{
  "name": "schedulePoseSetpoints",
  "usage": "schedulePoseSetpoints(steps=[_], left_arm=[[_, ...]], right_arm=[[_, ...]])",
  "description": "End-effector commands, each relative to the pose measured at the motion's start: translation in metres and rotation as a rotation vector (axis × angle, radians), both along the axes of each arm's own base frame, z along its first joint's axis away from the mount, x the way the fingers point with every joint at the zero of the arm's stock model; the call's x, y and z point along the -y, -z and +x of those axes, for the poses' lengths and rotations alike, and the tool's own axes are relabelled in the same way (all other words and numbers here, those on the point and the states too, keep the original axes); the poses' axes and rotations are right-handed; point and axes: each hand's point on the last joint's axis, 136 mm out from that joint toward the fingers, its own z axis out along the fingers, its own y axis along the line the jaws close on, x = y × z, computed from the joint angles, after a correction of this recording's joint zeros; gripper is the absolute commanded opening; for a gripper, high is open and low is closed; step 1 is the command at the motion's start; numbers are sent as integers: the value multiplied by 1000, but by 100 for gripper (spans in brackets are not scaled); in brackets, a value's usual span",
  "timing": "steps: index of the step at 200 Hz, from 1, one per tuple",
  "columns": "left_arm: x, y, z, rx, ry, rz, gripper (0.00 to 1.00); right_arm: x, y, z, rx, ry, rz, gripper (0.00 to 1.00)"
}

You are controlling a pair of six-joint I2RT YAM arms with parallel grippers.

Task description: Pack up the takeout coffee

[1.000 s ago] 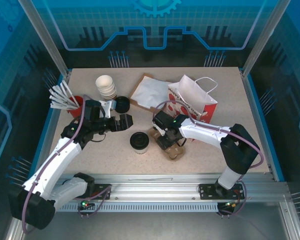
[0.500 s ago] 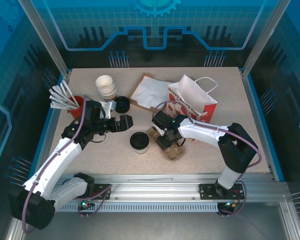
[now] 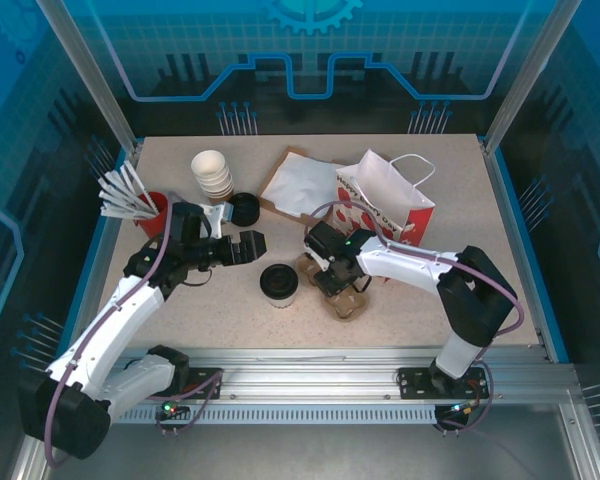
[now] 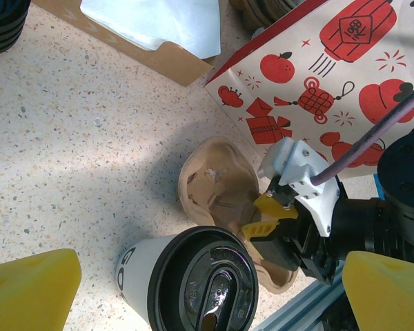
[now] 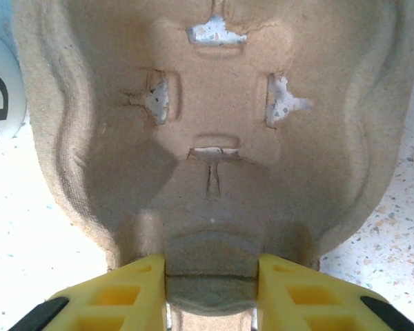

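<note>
Just left of the pulp cup carrier (image 3: 352,305), the takeout coffee (image 3: 279,283) stands upright, nearer the right gripper than the left, whose jaws are apart; the right gripper (image 5: 212,276) clamps the carrier's ridge.

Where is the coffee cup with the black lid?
Seen from above, the coffee cup stands near the middle of the table, toward the front, just left of the brown tray.
</note>
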Motion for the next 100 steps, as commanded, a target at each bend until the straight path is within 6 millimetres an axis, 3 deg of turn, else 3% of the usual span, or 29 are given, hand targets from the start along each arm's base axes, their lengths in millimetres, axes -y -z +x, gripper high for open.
schedulePoseSetpoints(steps=[1, 43, 100], left_arm=[[1, -8, 1, 24, 4, -25, 99], [-2, -15, 5, 54, -28, -25, 98], [-20, -52, 14, 166, -159, -37, 96]], right_arm=[[7, -20, -1, 27, 14, 27, 32], [5, -73, -6, 104, -11, 115, 31], [-30, -193, -10, 279, -133, 347, 31]])
